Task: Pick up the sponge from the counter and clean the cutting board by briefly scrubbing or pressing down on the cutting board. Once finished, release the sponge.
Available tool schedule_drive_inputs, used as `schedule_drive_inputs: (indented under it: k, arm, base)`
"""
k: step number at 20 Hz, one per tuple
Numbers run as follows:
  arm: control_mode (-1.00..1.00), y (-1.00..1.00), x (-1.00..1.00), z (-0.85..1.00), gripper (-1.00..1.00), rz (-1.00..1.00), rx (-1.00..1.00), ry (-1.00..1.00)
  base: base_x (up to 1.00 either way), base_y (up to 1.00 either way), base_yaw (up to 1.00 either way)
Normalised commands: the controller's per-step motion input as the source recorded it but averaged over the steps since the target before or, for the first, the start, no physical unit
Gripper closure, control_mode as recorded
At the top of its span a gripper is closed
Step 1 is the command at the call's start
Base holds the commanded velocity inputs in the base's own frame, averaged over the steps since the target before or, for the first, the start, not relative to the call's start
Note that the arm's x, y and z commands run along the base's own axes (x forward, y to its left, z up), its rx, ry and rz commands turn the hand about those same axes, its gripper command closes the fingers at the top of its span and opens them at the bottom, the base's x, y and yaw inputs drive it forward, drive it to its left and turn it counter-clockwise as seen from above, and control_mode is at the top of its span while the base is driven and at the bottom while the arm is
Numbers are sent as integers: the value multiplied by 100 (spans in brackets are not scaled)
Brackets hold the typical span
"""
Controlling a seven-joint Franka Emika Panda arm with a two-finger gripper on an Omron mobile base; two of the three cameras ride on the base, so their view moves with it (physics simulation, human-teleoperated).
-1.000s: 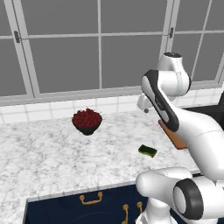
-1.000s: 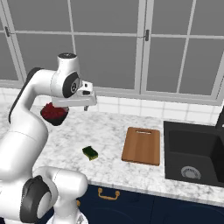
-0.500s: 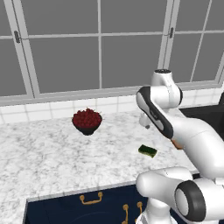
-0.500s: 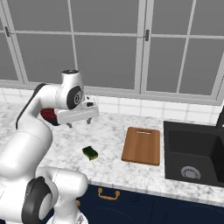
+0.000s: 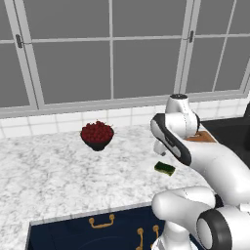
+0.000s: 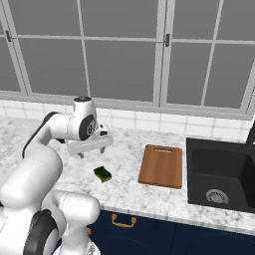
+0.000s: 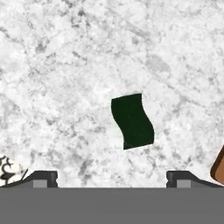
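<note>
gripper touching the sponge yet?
Apart. In the right base view the gripper hangs above the sponge, with bare counter between them.

Desk [image 6: 124, 196]: white marble with grey veining, navy cabinets with gold handles under it. Directly on it:
- sponge [image 6: 103, 174], dark green top up, lying flat under and just in front of the pincer [image 6: 91, 151], clear of the fingertips; from the hand view it sits between the two tips [image 7: 132, 121].
- cutting board [image 6: 161, 165], reddish-brown, flat, off to the pincer's right, apart from the sponge, beside the black sink basin [image 6: 221, 172].
- bowl of red fruit [image 5: 97, 135], well off to the pincer's left, toward the window wall.
</note>
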Motion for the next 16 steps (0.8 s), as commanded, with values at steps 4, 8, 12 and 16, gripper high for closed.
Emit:
schedule_drive_inputs:
  k: [4,8,12,16]
  arm:
    - [-100,0,0,-71,-100,0,9,0]
    - [-100,0,25,-36,-100,-3,1,0]
    - [-100,0,52,-35,-100,-5,0,0]
    - [-100,0,32,-28,-100,0,0,0]
  base:
    - [0,0,0]
    - [0,0,0]
    - [0,0,0]
    - [0,0,0]
